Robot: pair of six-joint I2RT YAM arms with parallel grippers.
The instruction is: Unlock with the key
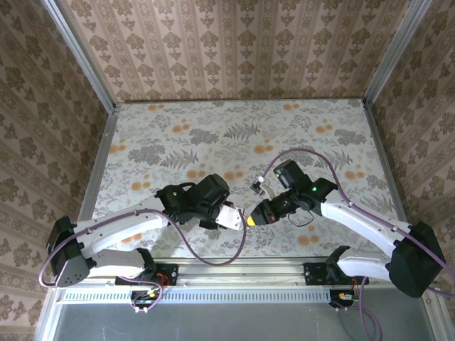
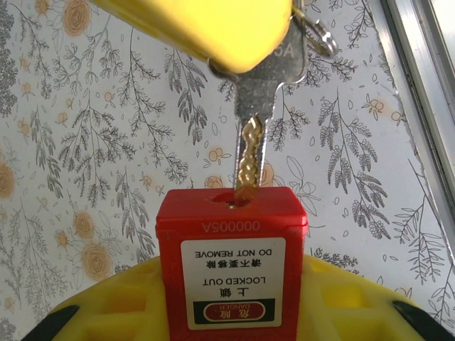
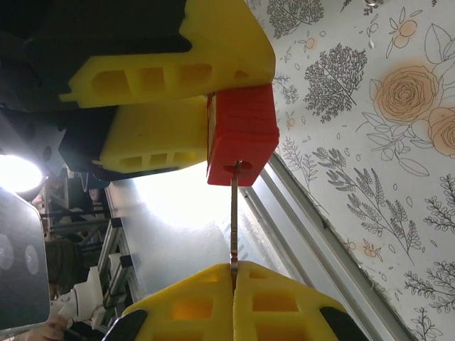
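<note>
Close to the near edge of the table (image 1: 213, 121), just ahead of the 2 arm bases, the grippers are meeting tip to tip above the floral cloth. The left gripper (image 1: 231, 217) is clamping the red padlock (image 2: 232, 263) between its yellow fingers (image 2: 106, 305). It is presenting the keyhole (image 2: 238, 202) to the other arm, apparently so the lock body cannot twist while it is being worked. The right gripper (image 3: 234, 273) is pinching the head of the key (image 3: 234, 213) with its jaws closed flat on it. It is leaving the whole blade free and pointing it straight along the keyhole's axis. The key's tip is just entering the keyhole while most of the blade is showing outside, so insertion looks barely begun and turning is not yet possible. A split ring (image 2: 321, 34) is hanging off the key's head.

Both arms are lying low and reaching inward from their bases, with their forearms converging into a shallow V. The right wrist is bending back toward the left one, so the 2 tools are facing each other in 1 line. Farther back, the patterned tabletop is running to the papered walls.
</note>
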